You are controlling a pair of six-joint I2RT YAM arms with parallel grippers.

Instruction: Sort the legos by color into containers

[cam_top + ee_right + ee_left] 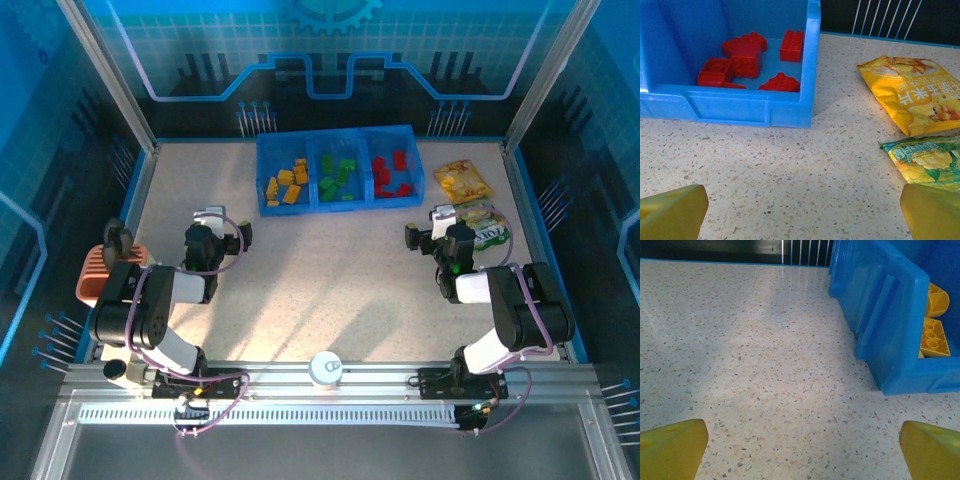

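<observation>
Yellow fingers (670, 447) of the left gripper (800, 452) and of the right gripper (800, 212) stand spread wide, grasping nothing, low over the speckled beige tabletop (330, 290). Toward the far edge sits the translucent blue rectangular plastic tray (340, 207), its three compartments side by side. Just right of it lie a yellow snack packet (912, 95) and a green snack packet (925, 162). Small plastic bricks lie sorted inside: yellow-orange legos (288, 183) in the left compartment, green legos (337, 175) in the centre, red legos (747, 55) in the right.
</observation>
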